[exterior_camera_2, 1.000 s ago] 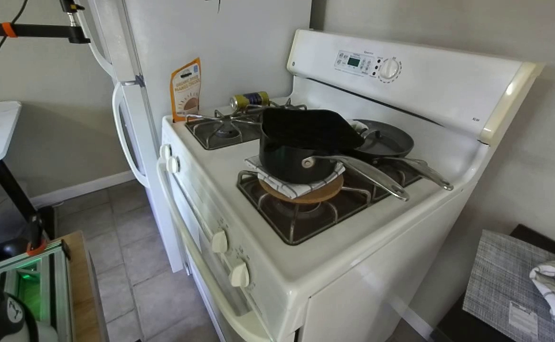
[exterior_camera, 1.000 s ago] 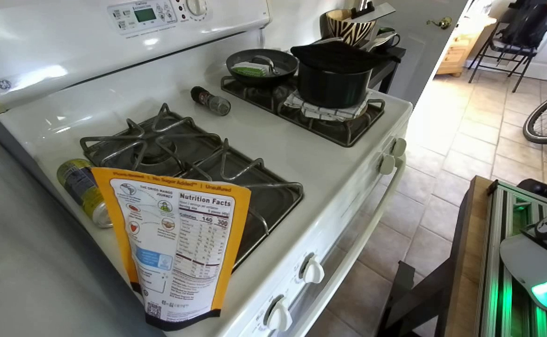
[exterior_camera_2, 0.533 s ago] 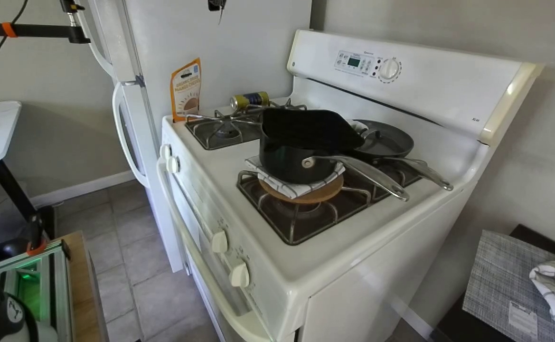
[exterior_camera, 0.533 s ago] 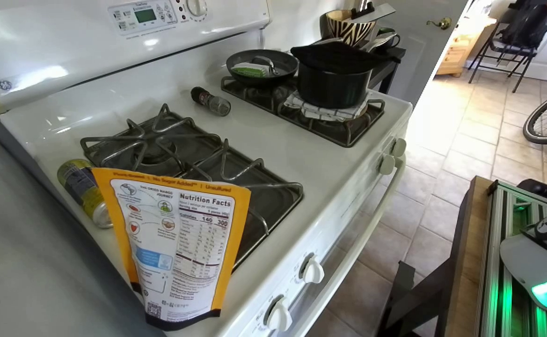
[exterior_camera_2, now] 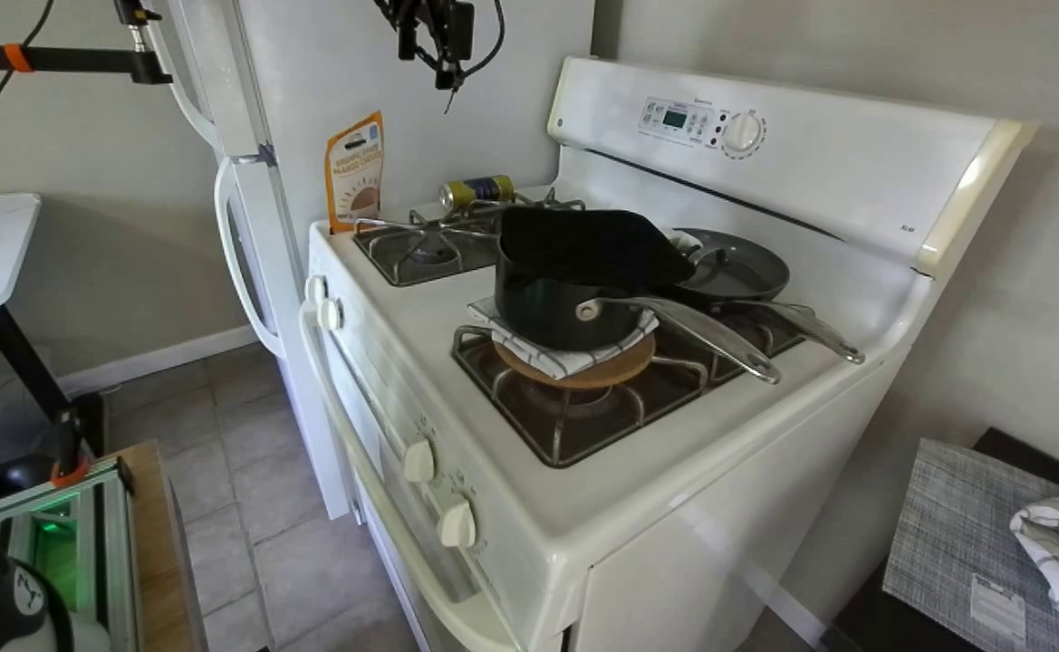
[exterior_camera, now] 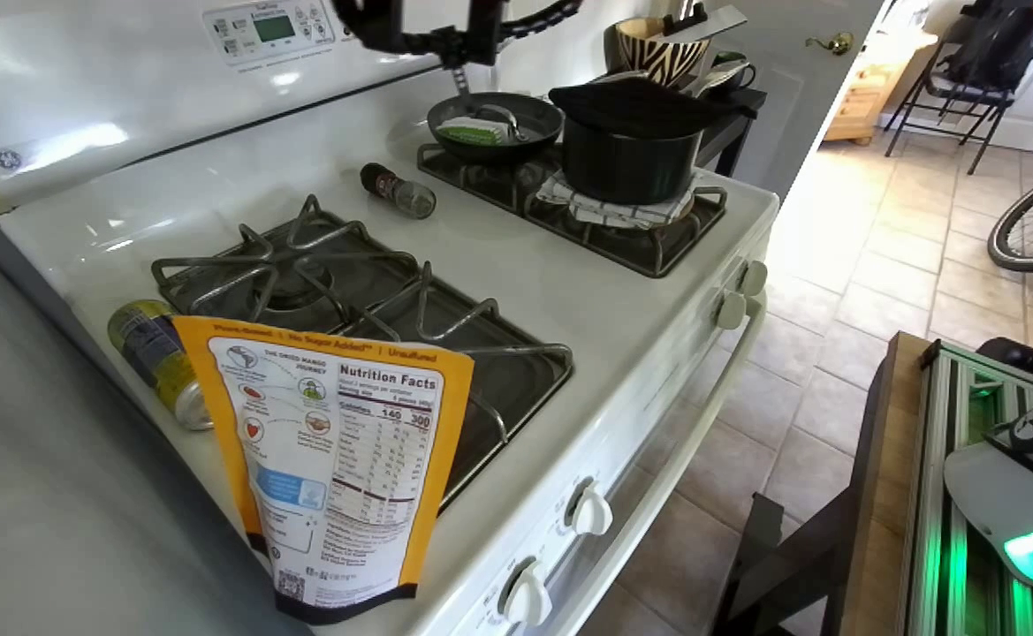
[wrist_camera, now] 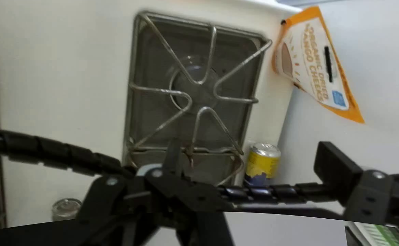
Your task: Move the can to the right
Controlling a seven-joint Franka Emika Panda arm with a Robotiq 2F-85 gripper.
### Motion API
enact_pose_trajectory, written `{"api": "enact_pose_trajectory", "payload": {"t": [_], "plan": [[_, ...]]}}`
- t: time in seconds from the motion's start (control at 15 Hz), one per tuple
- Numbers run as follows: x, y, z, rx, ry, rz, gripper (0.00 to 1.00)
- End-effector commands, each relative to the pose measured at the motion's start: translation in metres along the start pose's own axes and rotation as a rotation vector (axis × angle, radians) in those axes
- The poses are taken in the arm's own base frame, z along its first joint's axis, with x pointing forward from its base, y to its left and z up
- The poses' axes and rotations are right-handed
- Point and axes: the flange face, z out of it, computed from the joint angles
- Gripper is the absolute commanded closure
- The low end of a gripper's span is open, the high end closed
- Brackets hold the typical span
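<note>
Down comes the gripper (wrist_camera: 249, 152), dipping well into both exterior views, jaws parted wide, holding nothing! The yellow-and-blue drink can (exterior_camera: 155, 358) lies on its side along the edge of the stovetop (exterior_camera: 516, 252) by the refrigerator (exterior_camera_2: 416, 136), nearer the back corner. Looks stiff yet thin-walled, slick, apt to roll; full or drained, can't say. Best pinch: across its middle, lightly. It's well below the gripper, showing between the jaws in the wrist view.

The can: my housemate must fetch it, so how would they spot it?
Find the white stove, then its grate beside the fridge. The can lies on its side between those two. Unlike the standing orange packet, it's a yellow-and-blue cylinder.
</note>
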Motion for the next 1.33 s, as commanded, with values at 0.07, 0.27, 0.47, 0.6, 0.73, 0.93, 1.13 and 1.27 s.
{"api": "enact_pose_trajectory", "payload": {"t": [0.07, 0.27, 0.47, 0.6, 0.73, 0.93, 1.13, 1.27], "plan": [[0.068, -0.052, 0.004, 0.152, 0.142, 0.012, 0.00], [0.062, -0.051, 0.004, 0.131, 0.156, -0.004, 0.00], [0.072, -0.054, 0.002, 0.146, 0.172, -0.002, 0.00], [0.091, -0.053, 0.008, 0.168, 0.238, 0.010, 0.00], [0.114, -0.052, 0.020, 0.205, 0.295, 0.025, 0.00], [0.141, -0.046, 0.046, 0.213, 0.316, 0.066, 0.00], [0.162, -0.039, 0.085, 0.213, 0.273, 0.117, 0.00], [0.170, -0.038, 0.112, 0.194, 0.235, 0.179, 0.00]]}}
